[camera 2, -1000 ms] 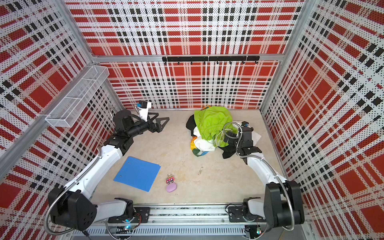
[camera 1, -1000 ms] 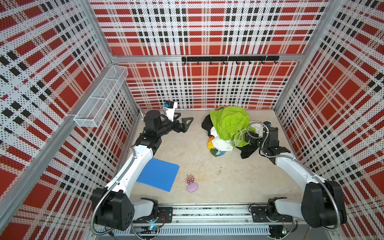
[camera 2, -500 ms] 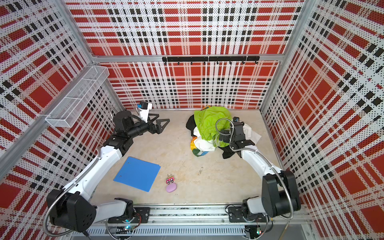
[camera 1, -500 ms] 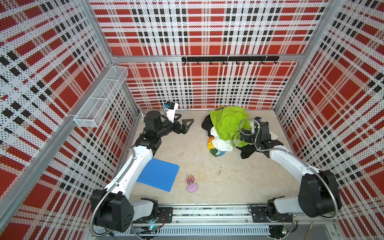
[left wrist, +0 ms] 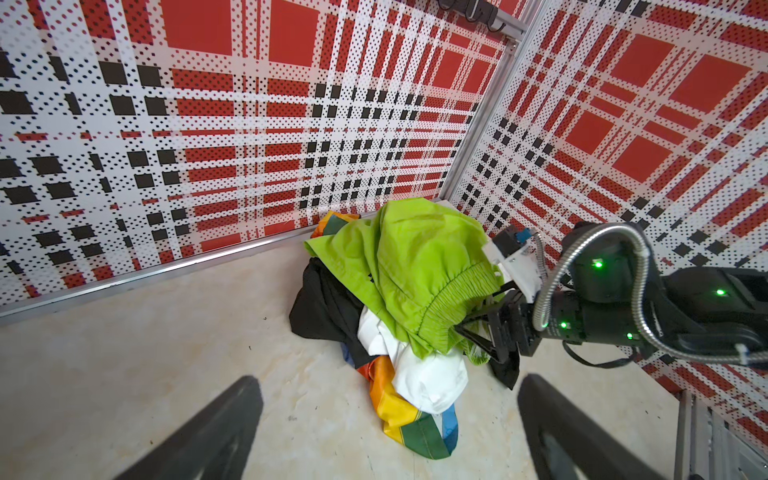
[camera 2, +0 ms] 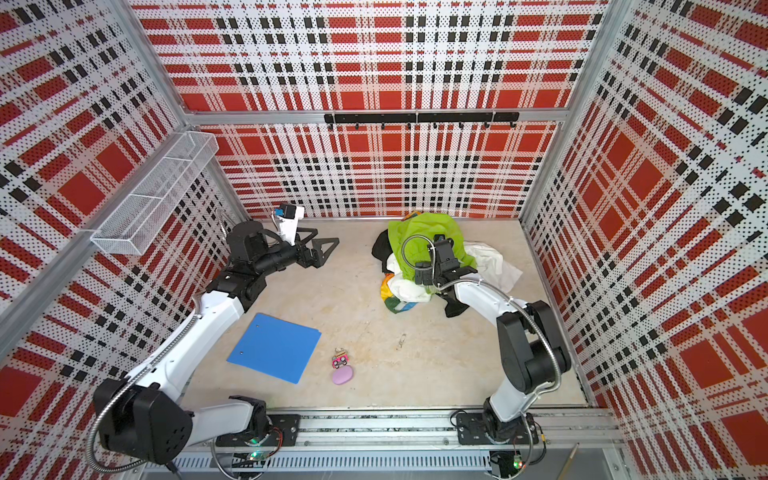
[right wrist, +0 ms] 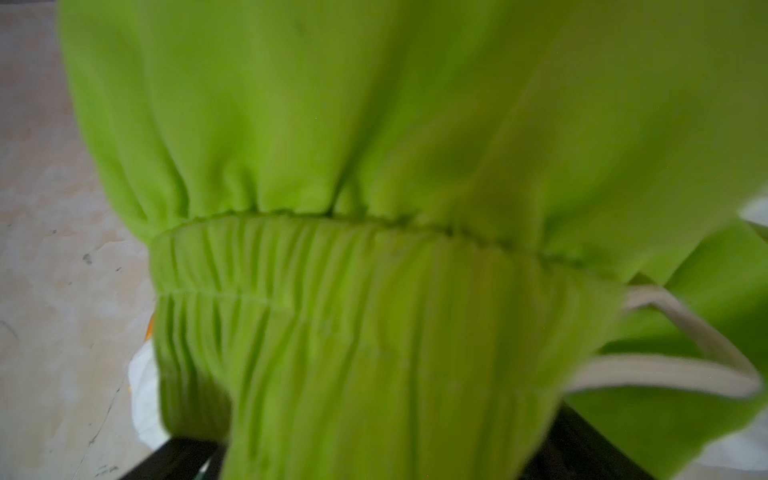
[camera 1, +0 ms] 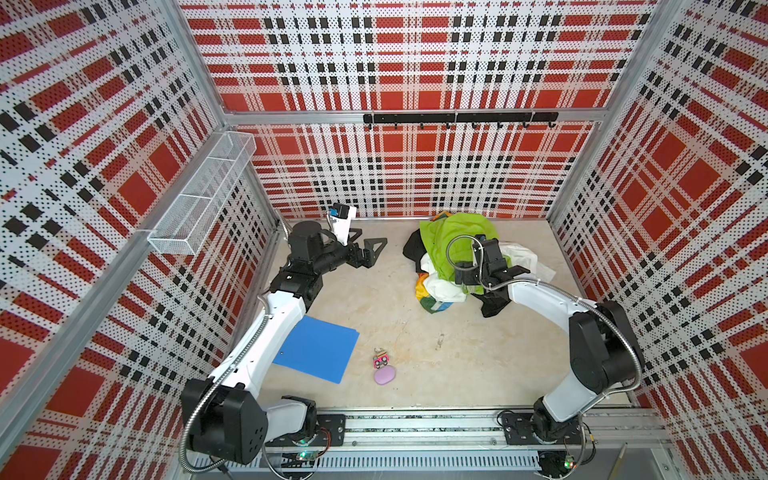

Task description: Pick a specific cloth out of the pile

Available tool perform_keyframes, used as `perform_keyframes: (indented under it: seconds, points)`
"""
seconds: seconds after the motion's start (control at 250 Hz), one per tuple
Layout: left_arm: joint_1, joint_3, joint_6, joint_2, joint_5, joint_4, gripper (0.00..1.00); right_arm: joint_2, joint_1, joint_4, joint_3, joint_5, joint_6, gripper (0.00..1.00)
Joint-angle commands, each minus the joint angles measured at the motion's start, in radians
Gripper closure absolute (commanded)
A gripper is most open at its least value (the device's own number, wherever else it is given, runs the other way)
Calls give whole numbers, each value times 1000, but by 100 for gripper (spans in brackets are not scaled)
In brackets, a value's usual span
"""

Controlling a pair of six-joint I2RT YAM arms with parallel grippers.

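Note:
The pile (camera 1: 453,237) (camera 2: 424,237) (left wrist: 415,266) lies at the back right of the floor, with a lime-green garment on top of white and black ones. The rainbow cloth (camera 1: 430,301) (camera 2: 397,305) (left wrist: 409,419) pokes out from under the white garment at the pile's near-left foot; most of it is buried. My right gripper (camera 1: 484,270) (camera 2: 440,270) (left wrist: 473,328) (right wrist: 374,453) is open at the lime-green garment's gathered waistband, which lies between the wide-apart jaws. My left gripper (camera 1: 368,245) (camera 2: 320,245) (left wrist: 390,382) hangs open and empty at the back left, facing the pile.
A blue folder (camera 1: 318,349) lies flat at the front left. A small pink toy car (camera 1: 381,360) and a lilac oval thing (camera 1: 384,375) sit near the front middle. A wire basket (camera 1: 203,195) hangs on the left wall, a black hook rail (camera 1: 457,118) on the back wall.
My right gripper has swung from the pile's right side leftward onto the lime-green garment's waistband. The left arm has barely moved.

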Motion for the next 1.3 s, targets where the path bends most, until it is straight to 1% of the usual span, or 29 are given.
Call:
perform_keyframes:
  seconds: [0.0,0.072,0.164,0.224,0.344,0.448,0.52,0.596,0.692,0.748,0.9,1.016,1.141,1.189,1.225,1.273,1.297]
  points:
    - [11,26,-13,-14,10,13,1,27,-6,-26,36,97,65,6]
    - [17,24,-15,-9,0,16,1,16,-6,-45,44,118,80,7]
    - [28,27,-24,-1,5,17,1,-28,2,-56,37,127,70,3]
    - [34,29,-29,1,9,19,1,-76,29,-45,14,137,44,1]
    - [54,28,-43,4,10,26,1,-176,84,-13,-32,190,2,1]
    - [87,24,-71,7,27,49,1,-224,100,-22,-24,172,-23,2]
    - [96,25,-81,8,23,50,1,-232,101,-11,-12,119,-54,3]
    - [96,21,-75,4,8,48,1,-204,111,-16,19,93,-93,3]
    - [79,9,-49,-9,-34,44,1,-177,151,-10,50,123,-162,3]
    - [68,5,-36,-14,-56,39,1,-157,160,-12,75,108,-196,2]
    - [49,-8,-30,-20,-79,50,1,-60,160,-89,181,88,-277,0]
    - [45,-7,-30,-10,-79,49,1,35,160,-122,225,77,-307,0]
    - [42,-6,-29,-6,-85,47,1,135,158,-102,244,133,-318,0]
    - [41,-6,-28,-6,-86,46,1,178,153,-101,264,138,-318,0]
    - [39,-7,-27,-6,-86,46,1,210,147,-106,280,125,-311,3]
    - [37,-6,-25,-4,-86,46,1,246,133,-112,301,90,-294,10]
    - [37,-5,-27,-4,-85,44,1,262,125,-116,313,64,-282,11]
